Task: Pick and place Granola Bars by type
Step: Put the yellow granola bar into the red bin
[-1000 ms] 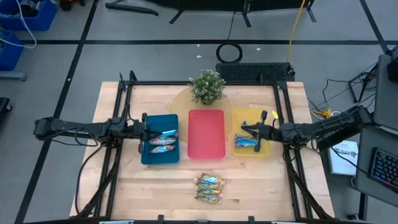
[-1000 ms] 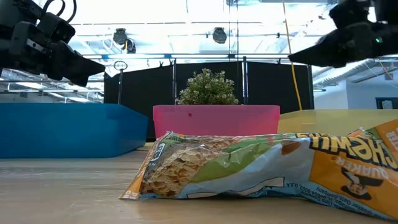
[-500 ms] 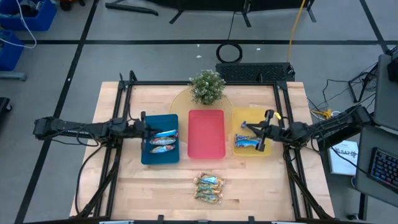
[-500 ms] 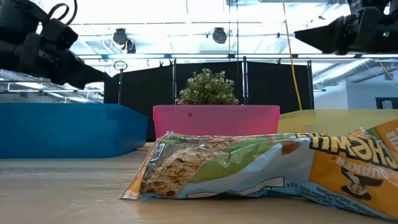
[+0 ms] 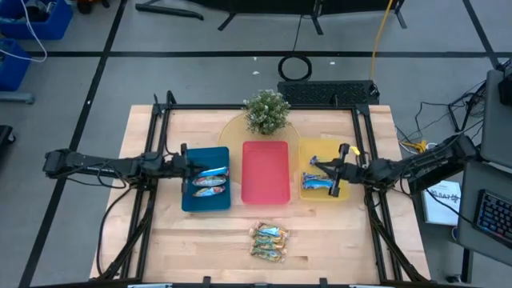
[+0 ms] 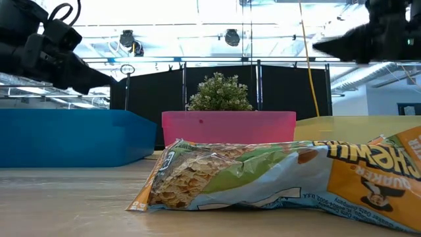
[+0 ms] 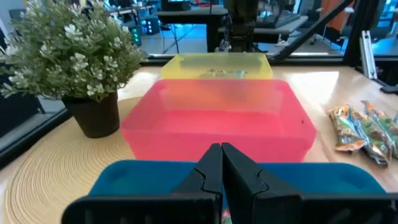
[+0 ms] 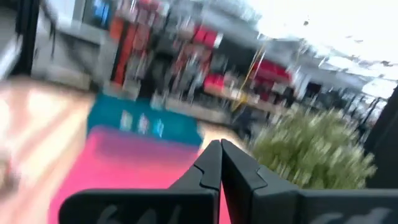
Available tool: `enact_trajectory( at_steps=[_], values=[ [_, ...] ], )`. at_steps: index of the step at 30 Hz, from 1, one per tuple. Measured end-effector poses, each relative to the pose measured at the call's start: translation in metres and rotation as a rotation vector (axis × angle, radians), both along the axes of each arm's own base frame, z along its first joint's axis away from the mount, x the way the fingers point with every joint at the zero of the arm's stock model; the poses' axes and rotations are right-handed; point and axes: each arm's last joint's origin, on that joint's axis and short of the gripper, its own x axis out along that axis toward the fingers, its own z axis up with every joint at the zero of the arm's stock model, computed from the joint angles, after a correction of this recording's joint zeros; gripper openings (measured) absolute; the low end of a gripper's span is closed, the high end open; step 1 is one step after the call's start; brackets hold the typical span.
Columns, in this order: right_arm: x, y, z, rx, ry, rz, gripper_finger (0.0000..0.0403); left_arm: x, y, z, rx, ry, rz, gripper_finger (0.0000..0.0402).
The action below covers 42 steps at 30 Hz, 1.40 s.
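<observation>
Pale wood table, plank-grained, carried three smooth plastic trays in a row: blue tray, red tray, translucent yellow tray. Compared with the frame a second before, the right gripper had pulled slightly back toward its own side and turned, so that it hung over the yellow tray's right half rather than reaching across it; the right wrist view was streaked with motion. Its fingers were pressed together, holding nothing. The left gripper had hardly shifted; it hung over the blue tray's left edge, its fingers likewise clamped tip to tip on nothing. Trays and bars lay as before. Three crinkled blue-and-orange granola bars lay side by side in the blue tray, and shiny blue bars lay in the yellow tray under the right gripper. The red tray looked bare inside from above. Tan-and-teal bars, foil-wrapped with crimped ends, sat stacked on the bare wood well in front of the red tray, close before the low camera. A small bushy potted plant stood on a round woven mat behind the red tray.
</observation>
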Motion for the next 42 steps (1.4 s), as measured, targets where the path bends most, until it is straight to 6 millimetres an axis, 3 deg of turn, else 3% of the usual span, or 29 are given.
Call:
enact_trajectory(
  at_steps=[3,8,11,16,21,25,30,36,42],
  values=[
    [0.003,0.001,-0.009,-0.027,0.116,-0.037,0.0,0.001,-0.001,0.005,0.005,-0.049,0.002,0.001],
    [0.006,0.001,-0.005,-0.012,0.097,-0.112,0.0,0.009,-0.017,0.028,0.012,-0.011,-0.054,0.001],
    [0.006,0.001,-0.006,-0.012,0.102,-0.112,0.0,0.021,-0.034,0.037,0.043,0.028,-0.067,0.001],
    [0.006,0.001,-0.006,0.001,0.103,-0.111,0.0,0.05,-0.075,0.056,0.176,-0.027,-0.25,0.003],
    [0.006,0.001,-0.009,0.002,0.129,-0.11,0.0,0.088,-0.117,0.06,0.261,0.018,-0.328,0.0095],
    [0.006,0.001,-0.01,0.022,0.132,-0.109,0.0,0.131,-0.143,0.059,0.209,0.096,-0.167,0.0166],
    [0.006,0.001,-0.011,0.009,0.139,-0.11,0.0,0.183,-0.165,0.042,0.134,0.387,-0.181,0.0239],
    [0.006,0.001,-0.011,-0.038,0.154,-0.112,0.0,0.233,-0.183,0.035,0.109,0.559,-0.165,0.0282],
    [0.006,0.001,-0.014,-0.05,0.184,-0.112,0.0,0.265,-0.185,0.038,0.037,0.553,-0.227,0.0292]
  ],
)
